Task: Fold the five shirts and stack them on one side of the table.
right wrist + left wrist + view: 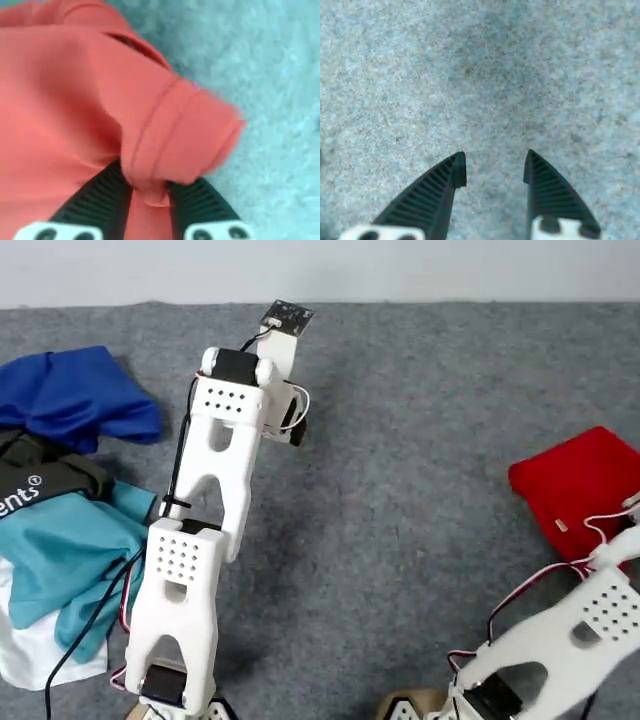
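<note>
High view puts four loose shirts in a heap at the table's left edge. A blue shirt lies at the back, with a black shirt below it. A teal shirt is draped over a white shirt at the front. They lie crumpled and overlapping, so I judge this heap to be the waiting supply, not the finished stack.

Just right of it the left arm stretches toward the far edge. The left claw hangs released over the grey table surface, jaws apart with nothing between them and well apart from any cloth. I take it to be held there out of the way, ready to help once a shirt is spread.

Near the right edge lies the red shirt, folded into a compact packet. The right arm reaches up to it from the front, and the right claw is clenched on a rolled edge of the red cloth. A pinch at the hem suits dragging or turning a layer over. Folding seems to be at its first shirt, with four left.
</note>
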You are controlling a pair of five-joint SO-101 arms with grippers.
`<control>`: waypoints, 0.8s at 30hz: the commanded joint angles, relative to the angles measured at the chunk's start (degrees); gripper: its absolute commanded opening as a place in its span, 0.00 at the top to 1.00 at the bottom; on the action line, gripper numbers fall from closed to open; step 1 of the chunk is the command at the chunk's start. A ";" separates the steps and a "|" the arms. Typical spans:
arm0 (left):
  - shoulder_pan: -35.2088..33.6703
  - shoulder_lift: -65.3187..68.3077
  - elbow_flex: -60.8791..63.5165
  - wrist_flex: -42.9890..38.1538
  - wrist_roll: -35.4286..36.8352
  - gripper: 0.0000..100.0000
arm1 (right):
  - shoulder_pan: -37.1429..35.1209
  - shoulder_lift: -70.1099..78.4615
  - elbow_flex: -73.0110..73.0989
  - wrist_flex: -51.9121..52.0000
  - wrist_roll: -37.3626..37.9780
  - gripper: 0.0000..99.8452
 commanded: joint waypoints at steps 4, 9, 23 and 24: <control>0.53 -0.26 -1.71 1.14 0.09 0.81 | 0.48 -3.03 -15.56 11.91 10.37 0.84; 0.53 -0.26 -1.71 1.14 0.09 0.81 | 0.92 -4.79 -22.68 14.20 13.10 0.84; 0.18 -0.79 -2.07 1.14 0.09 0.81 | -11.12 -2.51 -15.56 14.37 22.95 0.84; -0.09 -2.02 -1.98 1.14 0.09 0.81 | -13.05 -2.68 -15.56 14.37 25.58 0.84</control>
